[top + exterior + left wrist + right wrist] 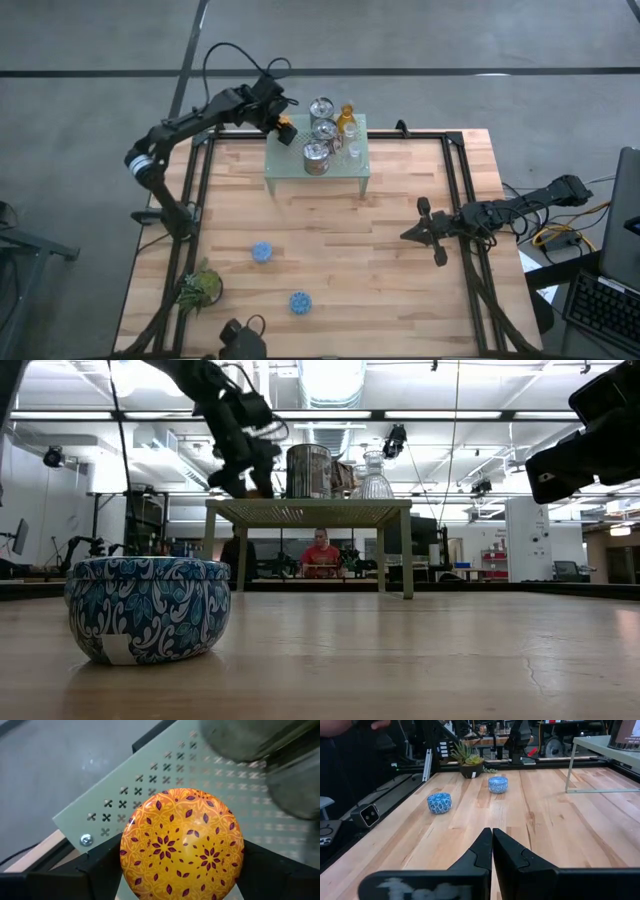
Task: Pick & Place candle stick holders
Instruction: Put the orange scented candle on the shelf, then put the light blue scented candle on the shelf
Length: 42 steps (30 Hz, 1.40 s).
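My left gripper (283, 125) is shut on the orange patterned holder (182, 845) over the far left corner of the pale-green mesh stand (317, 168). On the stand are three silvery metal holders (324, 129), an amber glass one (346, 118) and clear glass ones (353, 150). Two blue holders (262, 251) (300, 301) rest on their bases on the wooden table. My right gripper (408, 236) is shut and empty, low over the table's right part. My left gripper pinches the orange holder's round side wall (127, 865) between its two fingers (100, 867), one on each opposite side. The fingers come from above, pointing down. The holder sits level, lid up, over the stand's corner (100, 827); whether its base touches the stand I cannot tell.
A green plant (200, 287) stands at the table's near left. Black rails run along the table's edges (455, 170). The table's middle is bare wood between the stand and the blue holders. A person (321, 555) sits in the room behind.
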Tool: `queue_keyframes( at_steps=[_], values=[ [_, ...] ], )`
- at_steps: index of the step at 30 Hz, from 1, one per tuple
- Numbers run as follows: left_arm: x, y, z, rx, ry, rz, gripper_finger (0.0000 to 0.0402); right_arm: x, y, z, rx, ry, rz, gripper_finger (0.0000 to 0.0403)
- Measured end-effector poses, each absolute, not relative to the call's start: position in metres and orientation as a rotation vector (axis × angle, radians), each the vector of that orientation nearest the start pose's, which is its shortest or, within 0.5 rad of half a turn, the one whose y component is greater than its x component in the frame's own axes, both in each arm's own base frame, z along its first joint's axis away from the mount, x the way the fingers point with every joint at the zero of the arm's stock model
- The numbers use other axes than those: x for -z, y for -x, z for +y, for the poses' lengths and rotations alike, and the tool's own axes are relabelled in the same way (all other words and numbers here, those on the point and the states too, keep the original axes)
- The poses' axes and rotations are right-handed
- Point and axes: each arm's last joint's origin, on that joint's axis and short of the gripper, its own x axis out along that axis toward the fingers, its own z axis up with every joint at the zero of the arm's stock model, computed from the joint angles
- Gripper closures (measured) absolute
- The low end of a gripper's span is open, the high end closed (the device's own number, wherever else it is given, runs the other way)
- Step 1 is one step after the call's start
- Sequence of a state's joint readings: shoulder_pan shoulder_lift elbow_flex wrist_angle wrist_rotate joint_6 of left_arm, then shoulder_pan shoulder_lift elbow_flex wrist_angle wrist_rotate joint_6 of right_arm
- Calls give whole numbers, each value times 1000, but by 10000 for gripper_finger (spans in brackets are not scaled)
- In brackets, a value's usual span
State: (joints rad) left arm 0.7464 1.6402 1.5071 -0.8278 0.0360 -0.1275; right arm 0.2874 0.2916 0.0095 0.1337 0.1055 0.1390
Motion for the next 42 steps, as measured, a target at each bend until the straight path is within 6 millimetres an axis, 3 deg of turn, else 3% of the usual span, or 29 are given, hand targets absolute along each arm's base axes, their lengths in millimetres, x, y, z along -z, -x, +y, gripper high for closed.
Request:
queue_keyframes(
  at_steps=[6,15,22,27,34,42],
  values=[
    [-301,-259,239,-706,490,907,82,-155,-111,30,-171,-103,157,394],
    [-301,-260,240,-697,481,902,53,-155,-111,30,-170,-102,156,394],
    [-309,-257,237,-701,471,882,16,-155,-111,30,-170,-102,156,394],
    [-329,-249,230,-706,449,837,14,-155,-111,30,-170,-102,156,394],
    [-349,-226,194,-653,414,896,14,-155,-111,29,-156,-101,155,394],
    [-345,-198,120,-523,380,909,14,-152,-111,27,-92,-91,175,394]
  ],
)
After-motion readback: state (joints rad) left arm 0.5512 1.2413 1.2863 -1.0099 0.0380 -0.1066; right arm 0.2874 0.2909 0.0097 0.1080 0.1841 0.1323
